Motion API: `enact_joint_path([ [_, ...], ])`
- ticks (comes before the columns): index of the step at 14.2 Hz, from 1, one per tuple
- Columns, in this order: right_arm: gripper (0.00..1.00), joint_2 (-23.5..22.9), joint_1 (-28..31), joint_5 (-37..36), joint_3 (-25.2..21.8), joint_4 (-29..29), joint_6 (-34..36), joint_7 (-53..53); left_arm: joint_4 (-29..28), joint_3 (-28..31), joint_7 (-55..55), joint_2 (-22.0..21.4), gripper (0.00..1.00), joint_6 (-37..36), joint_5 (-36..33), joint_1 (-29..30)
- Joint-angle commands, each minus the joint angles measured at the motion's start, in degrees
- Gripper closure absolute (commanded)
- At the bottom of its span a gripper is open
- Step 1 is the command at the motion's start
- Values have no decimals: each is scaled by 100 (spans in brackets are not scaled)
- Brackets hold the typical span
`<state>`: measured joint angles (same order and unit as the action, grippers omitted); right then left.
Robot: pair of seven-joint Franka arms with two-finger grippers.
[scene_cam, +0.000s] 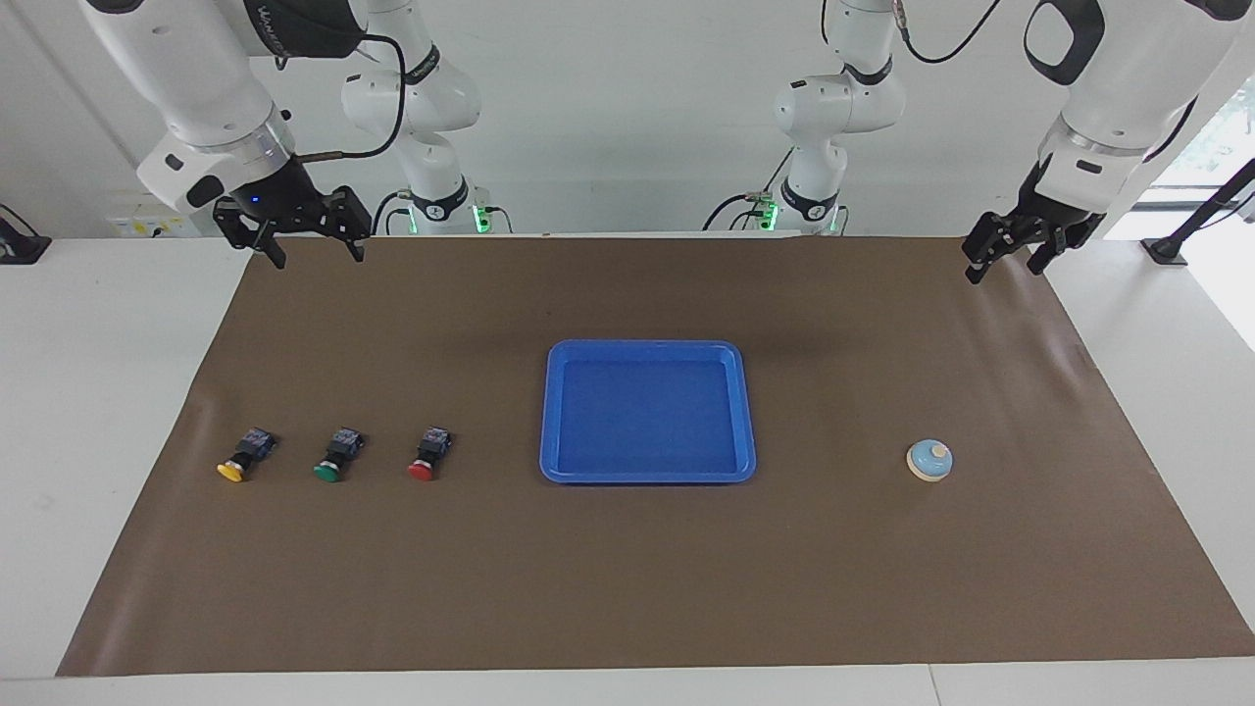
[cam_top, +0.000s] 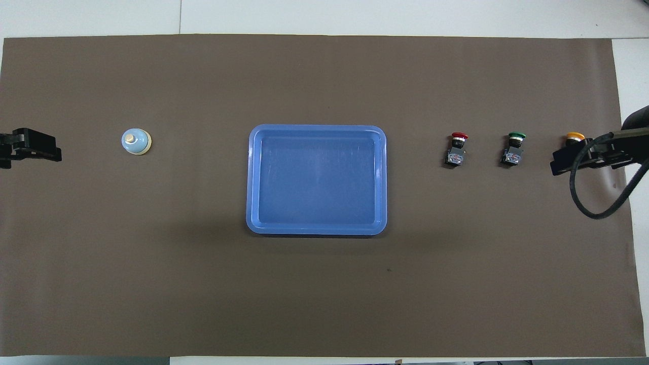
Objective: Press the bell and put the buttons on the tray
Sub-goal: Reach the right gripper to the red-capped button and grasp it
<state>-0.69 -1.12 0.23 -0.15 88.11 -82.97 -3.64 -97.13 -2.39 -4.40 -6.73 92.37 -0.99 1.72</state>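
Note:
The light-blue bell (scene_cam: 929, 460) (cam_top: 136, 141) stands alone on the mat toward the left arm's end, with nothing touching it. My left gripper (scene_cam: 1002, 269) (cam_top: 31, 151) hangs open and empty, high over the mat's edge by its own base. The blue tray (scene_cam: 647, 345) (cam_top: 317, 129) lies empty at mid-table. Three buttons lie in a row toward the right arm's end: red (scene_cam: 426, 459) (cam_top: 456, 149), green (scene_cam: 335, 459) (cam_top: 513, 149), yellow (scene_cam: 241, 459) (cam_top: 574, 136). My right gripper (scene_cam: 316, 258) (cam_top: 578, 159) waits open, raised over the mat's corner; from overhead it covers the yellow button's body.
A brown mat (scene_cam: 627, 579) (cam_top: 324, 294) covers most of the white table (scene_cam: 98, 392). A black cable (cam_top: 598, 203) loops down from the right arm's wrist.

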Motion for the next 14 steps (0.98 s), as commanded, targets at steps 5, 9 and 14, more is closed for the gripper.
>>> enact_joint_path([
  [5,0,437,-178,30,76,1321,-1149,415,484,54,-61,339,0,-509,205,-66],
  [9,0,17,-398,30,76,2122,-2388,995,423,28,-52,304,0,-614,205,-84],
  [14,0,-564,-451,30,76,2867,-4047,1532,414,19,288,295,0,-781,205,-84],
])
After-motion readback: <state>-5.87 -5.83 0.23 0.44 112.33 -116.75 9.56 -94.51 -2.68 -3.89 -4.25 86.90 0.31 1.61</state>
